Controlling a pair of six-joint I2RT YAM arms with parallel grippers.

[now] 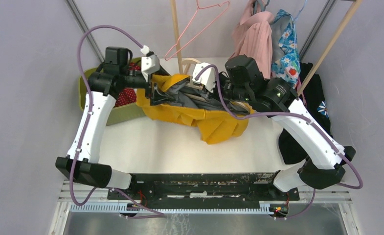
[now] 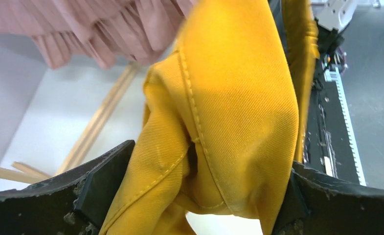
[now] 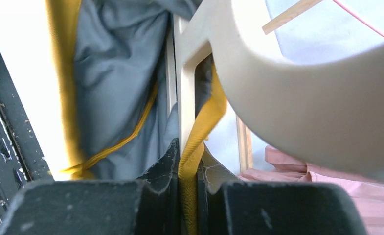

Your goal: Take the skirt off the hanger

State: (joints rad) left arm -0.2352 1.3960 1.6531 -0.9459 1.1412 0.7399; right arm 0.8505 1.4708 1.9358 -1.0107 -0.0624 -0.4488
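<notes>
The mustard-yellow skirt [image 1: 214,122] with grey lining [image 3: 116,73] is held up bunched above the table's middle back, still on a cream hanger [image 1: 189,62]. My left gripper [image 1: 156,95] is at the skirt's left end. In the left wrist view its jaws [image 2: 199,188] stand wide, and a thick fold of the skirt [image 2: 229,98] fills the gap and touches both pads. My right gripper [image 1: 194,87] is at the hanger. In the right wrist view it [image 3: 189,156] is shut on a narrow yellow strap of the skirt [image 3: 199,127], right beside the hanger's cream arm [image 3: 302,98].
A green bin [image 1: 84,88] holding a red garment [image 1: 126,95] stands at the back left. A wooden rack pole [image 1: 176,34] and a pink wire hanger [image 1: 194,24] rise behind the skirt. Pink [image 1: 253,39], floral blue [image 1: 287,49] and black [image 1: 317,98] clothes hang at the right.
</notes>
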